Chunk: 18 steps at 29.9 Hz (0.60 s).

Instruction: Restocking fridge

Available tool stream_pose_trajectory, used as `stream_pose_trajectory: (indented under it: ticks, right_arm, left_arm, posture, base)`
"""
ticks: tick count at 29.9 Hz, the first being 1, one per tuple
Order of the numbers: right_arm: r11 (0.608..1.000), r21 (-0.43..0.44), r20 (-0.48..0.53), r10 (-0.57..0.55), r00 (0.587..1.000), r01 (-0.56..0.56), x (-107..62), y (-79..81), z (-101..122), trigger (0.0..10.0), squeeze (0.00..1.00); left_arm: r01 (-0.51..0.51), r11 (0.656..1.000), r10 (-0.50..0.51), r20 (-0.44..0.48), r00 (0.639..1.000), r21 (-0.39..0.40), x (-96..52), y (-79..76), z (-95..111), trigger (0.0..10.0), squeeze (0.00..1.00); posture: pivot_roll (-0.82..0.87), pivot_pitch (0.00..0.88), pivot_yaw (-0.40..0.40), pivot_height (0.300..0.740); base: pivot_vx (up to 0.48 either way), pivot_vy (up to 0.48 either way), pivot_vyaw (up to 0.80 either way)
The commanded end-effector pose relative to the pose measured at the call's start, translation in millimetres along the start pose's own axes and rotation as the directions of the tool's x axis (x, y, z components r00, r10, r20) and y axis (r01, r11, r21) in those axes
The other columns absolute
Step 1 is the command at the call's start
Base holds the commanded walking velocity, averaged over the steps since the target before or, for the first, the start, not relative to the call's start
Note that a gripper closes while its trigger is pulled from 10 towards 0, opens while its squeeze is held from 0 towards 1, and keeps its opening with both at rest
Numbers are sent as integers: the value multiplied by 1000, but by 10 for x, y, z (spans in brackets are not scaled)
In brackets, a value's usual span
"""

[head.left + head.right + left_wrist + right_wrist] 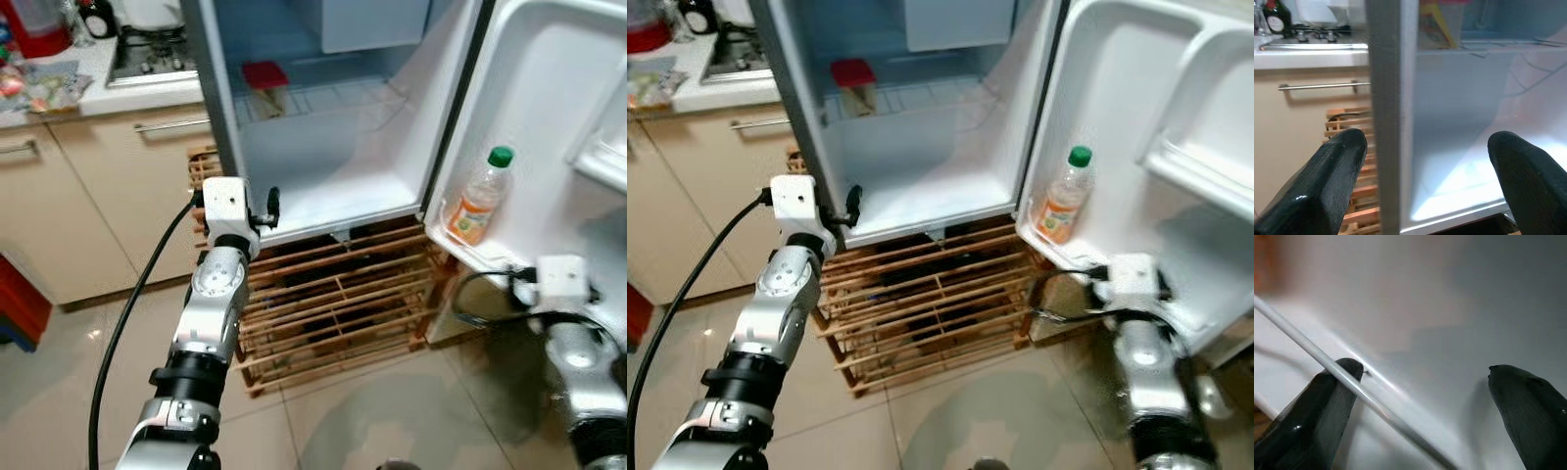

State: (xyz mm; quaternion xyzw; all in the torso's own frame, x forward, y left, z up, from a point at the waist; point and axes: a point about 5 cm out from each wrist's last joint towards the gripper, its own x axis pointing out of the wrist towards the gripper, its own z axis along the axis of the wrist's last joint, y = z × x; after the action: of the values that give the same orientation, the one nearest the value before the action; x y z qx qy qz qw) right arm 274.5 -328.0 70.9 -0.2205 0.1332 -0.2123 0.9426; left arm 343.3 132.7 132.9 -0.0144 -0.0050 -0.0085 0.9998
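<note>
The fridge (333, 166) stands open on a wooden rack (333, 304). A bottle (480, 196) stands in the door shelf (470, 250) on the right. The worktop (59, 103) is to the left.

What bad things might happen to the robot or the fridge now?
The left gripper is open with the fridge's side wall between its fingers, so pushing forward might jam or scrape it. The right gripper sits open close against the open door, near its white rail; a nudge may swing the door and topple the orange bottle standing in the door shelf.

Green-capped orange bottle (477, 200), white fridge (333, 166)
</note>
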Motion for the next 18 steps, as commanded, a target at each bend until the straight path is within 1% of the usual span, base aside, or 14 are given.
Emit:
stream_pose_trajectory:
  ticks: [1, 3, 4, 5, 6, 9, 10, 11, 12, 13, 15, 16, 17, 18]
  right_arm:
    - [996, -2, 28, -95, 995, 95, 80, -155, 114, 10000, 0]
    - [995, 13, 44, -97, 994, 97, 96, -175, 156, 10000, 0]
    - [997, 58, 113, -56, 992, 50, 99, -99, 297, 10000, 0]
    - [997, 58, 113, -56, 992, 50, 99, -99, 297, 10000, 0]
    - [995, 94, 170, 5, 986, -21, 74, 48, 394, 10000, 0]
    - [982, 144, 230, 90, 969, -125, 12, 290, 482, 10000, 0]
    - [982, 144, 230, 90, 969, -125, 12, 290, 482, 10000, 0]
    - [969, 162, 255, 141, 957, -187, -43, 434, 522, 10000, 0]
    - [905, 222, 325, 282, 903, -362, -264, 854, 648, 10000, 0]
    - [905, 222, 325, 282, 903, -362, -264, 854, 648, 10000, 0]
    - [844, 263, 356, 365, 860, -467, -426, 1111, 723, 10000, 0]
    - [818, 282, 359, 395, 845, -502, -481, 1204, 739, 10000, 0]
    - [818, 282, 359, 395, 845, -502, -481, 1204, 739, 10000, 0]
    - [770, 316, 364, 441, 820, -555, -572, 1375, 761, 10000, 0]
  left_arm:
    - [8, 1000, -8, 6, 1000, -2, 15, -10, 28, 10000, 0]
    - [8, 1000, -8, 6, 1000, -1, 15, -8, 29, 10000, 0]
    - [5, 1000, -5, 7, 1000, -1, 14, -3, 28, 10000, 0]
    - [5, 1000, -5, 7, 1000, -1, 14, -3, 28, 10000, 0]
    - [4, 1000, -4, 3, 1000, -1, 9, 0, 20, 10000, 0]
    - [5, 1000, -5, -7, 1000, 2, 3, -4, -1, 10000, 0]
    - [5, 1000, -5, -7, 1000, 2, 3, -4, -1, 10000, 0]
    - [10, 1000, -10, -5, 1000, 19, 0, -13, -1, 10000, 0]
    - [44, 998, -44, 13, 999, 39, -8, -60, 18, 10000, 0]
    - [44, 998, -44, 13, 999, 39, -8, -60, 18, 10000, 0]
    - [66, 997, -67, 17, 998, 46, -15, -82, 25, 10000, 0]
    - [73, 996, -73, 18, 997, 47, -21, -84, 24, 10000, 0]
    - [73, 996, -73, 18, 997, 47, -21, -84, 24, 10000, 0]
    - [83, 995, -84, 21, 996, 49, -46, -51, 24, 10000, 0]
  posture:
    - [-217, 0, 54, 740]
    - [-213, 0, 51, 740]
    - [-213, 0, 51, 740]
    - [-213, 0, 51, 740]
    - [-213, 0, 51, 740]
    - [-213, 0, 51, 740]
    - [-213, 0, 51, 740]
    - [-211, 0, 45, 740]
    - [-211, 0, 45, 740]
    - [-211, 0, 45, 740]
    - [-212, 0, 54, 740]
    - [-209, 0, 55, 740]
    - [-209, 0, 55, 740]
    - [-200, 0, 51, 740]
  base:
    - [0, 0, 0]
    - [0, 0, 0]
    - [0, 0, 0]
    - [0, 0, 0]
    - [0, 0, 0]
    - [0, 0, 0]
    - [0, 0, 0]
    - [0, 0, 0]
    - [0, 0, 638]
    - [0, 0, 638]
    - [0, 0, 772]
    - [0, 0, 744]
    - [0, 0, 744]
    - [0, 0, 719]
